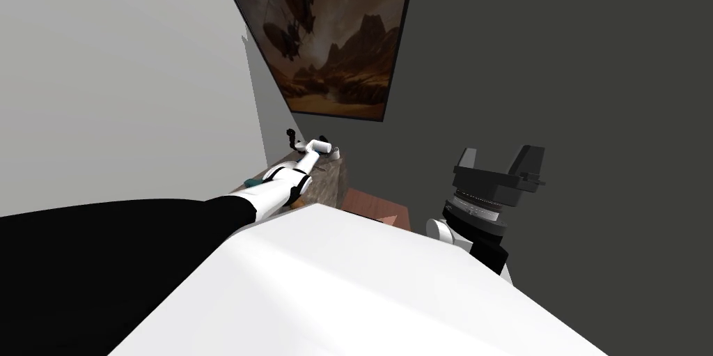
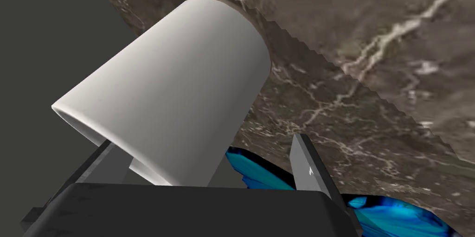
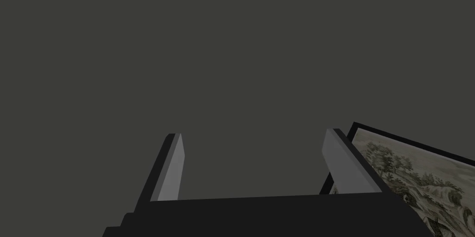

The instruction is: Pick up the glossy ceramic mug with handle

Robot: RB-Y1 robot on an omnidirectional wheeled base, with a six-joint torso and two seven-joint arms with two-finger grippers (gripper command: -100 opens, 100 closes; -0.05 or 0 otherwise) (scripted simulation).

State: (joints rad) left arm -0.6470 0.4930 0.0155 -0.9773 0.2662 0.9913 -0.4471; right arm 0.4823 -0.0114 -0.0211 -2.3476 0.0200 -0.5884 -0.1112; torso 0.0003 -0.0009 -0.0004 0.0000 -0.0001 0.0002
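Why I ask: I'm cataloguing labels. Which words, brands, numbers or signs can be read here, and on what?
No text can be read.
The white mug is plain.
The framed picture has no writing.
Tiny white mark on a finger of the left end effector: too small to read.

The brown, white-veined marble top (image 2: pixel 371 109) carries a white mug (image 2: pixel 176 90) and a blue object (image 2: pixel 394 215) beside it.

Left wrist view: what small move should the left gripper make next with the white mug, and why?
Probably shut the fingers. The left gripper is open and at the mug: one finger sits at its rim, the other stands apart from its wall, so nothing grips it yet.
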